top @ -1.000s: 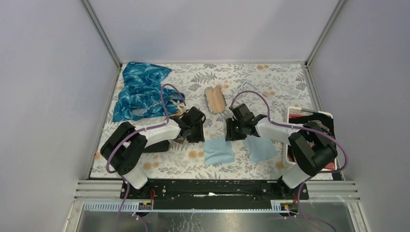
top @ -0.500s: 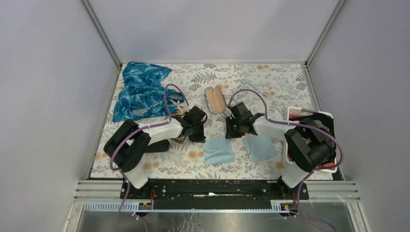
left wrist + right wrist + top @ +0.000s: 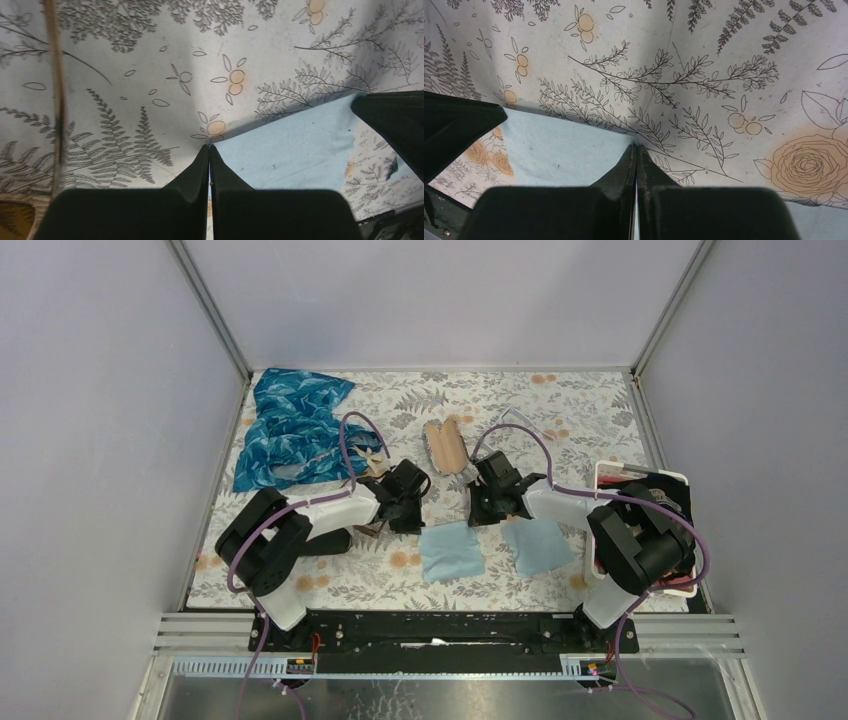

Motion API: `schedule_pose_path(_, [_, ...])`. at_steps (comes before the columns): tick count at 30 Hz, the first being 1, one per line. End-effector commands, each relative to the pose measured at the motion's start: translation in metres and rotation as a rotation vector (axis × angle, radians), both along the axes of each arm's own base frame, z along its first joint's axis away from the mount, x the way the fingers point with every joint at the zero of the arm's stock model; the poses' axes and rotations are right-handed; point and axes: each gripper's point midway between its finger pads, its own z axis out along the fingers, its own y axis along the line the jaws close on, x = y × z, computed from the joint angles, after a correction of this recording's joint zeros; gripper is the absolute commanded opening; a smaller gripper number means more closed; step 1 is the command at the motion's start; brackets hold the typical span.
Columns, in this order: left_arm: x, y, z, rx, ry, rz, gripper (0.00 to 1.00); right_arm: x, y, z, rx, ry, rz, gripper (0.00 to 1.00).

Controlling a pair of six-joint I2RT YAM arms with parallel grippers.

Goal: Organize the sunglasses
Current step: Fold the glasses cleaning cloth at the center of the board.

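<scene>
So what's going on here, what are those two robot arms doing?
Both arms are busy with the middle blue cloth. The left tool and the right tool are each shut right at one of its far corners, and they seem to be pinching it there. The brown sunglasses lie next to the left tool, and neither tool is holding them.

Soft even overhead light; wrist views shadowed, foreground seemingly blurred.
</scene>
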Motion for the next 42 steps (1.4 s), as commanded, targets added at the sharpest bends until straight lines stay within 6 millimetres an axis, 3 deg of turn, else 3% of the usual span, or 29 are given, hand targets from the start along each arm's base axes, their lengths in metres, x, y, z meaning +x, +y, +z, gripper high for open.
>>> schedule_pose_path(1, [0.004,0.024,-0.005,0.117,-0.003,0.042,0.00,0.018,0.004,0.015,0.023,-0.072,-0.043,0.00])
schedule_pose_path(19, [0.028,0.014,0.025,0.089,-0.112,-0.016,0.00,0.024,0.009,0.030,0.069,-0.118,-0.068,0.00])
schedule_pose_path(24, [0.025,0.012,0.033,0.057,-0.141,-0.061,0.00,0.023,0.006,0.038,0.082,-0.148,-0.071,0.00])
schedule_pose_path(31, [0.020,0.008,0.036,0.029,-0.140,-0.098,0.00,0.015,0.002,0.033,0.076,-0.139,-0.060,0.00])
schedule_pose_path(42, [-0.006,0.002,0.033,-0.067,-0.105,-0.161,0.00,-0.005,-0.006,0.028,0.092,-0.118,-0.042,0.00])
